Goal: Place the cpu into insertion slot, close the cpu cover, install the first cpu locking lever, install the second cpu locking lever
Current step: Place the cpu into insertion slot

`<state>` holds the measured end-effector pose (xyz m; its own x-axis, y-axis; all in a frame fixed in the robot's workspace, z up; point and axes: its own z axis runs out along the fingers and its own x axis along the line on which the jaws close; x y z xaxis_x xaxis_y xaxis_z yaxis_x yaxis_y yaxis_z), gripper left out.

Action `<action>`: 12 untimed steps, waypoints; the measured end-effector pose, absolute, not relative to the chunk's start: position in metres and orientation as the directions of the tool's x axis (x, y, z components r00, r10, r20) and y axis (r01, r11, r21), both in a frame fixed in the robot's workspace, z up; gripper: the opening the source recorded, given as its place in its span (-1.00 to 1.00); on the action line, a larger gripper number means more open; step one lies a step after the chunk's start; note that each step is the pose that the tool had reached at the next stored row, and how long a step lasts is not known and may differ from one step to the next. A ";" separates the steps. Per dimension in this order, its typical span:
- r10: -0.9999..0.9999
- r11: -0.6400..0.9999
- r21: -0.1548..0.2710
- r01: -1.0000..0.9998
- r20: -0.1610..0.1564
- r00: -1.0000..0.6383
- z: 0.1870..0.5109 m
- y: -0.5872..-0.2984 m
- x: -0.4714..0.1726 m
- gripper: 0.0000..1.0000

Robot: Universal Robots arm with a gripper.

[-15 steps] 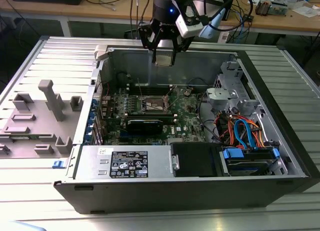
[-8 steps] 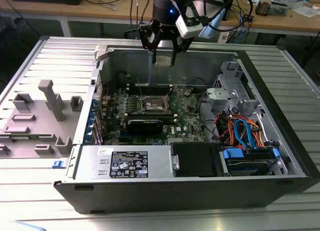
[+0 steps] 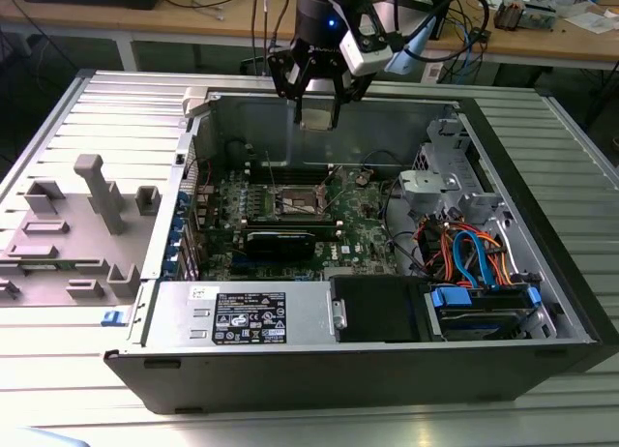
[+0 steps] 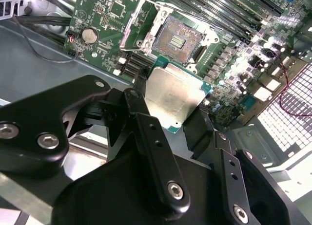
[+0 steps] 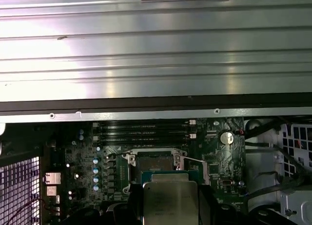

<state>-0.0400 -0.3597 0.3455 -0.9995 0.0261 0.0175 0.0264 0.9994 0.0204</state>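
Gripper (image 4: 171, 113) clasping cpu (image 4: 173, 93), silvery square top

The cpu (image 4: 173, 96) has a dull, brushed metal top

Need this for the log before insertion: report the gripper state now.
Gripper: shut on the chip, held clear of the empty socket.
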 end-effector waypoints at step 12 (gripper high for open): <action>0.026 1.000 0.014 0.026 0.017 -1.000 0.342 -0.361 -0.040 0.09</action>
<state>-0.0399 -0.3609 0.3423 -0.9995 0.0261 0.0174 0.0263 0.9996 0.0136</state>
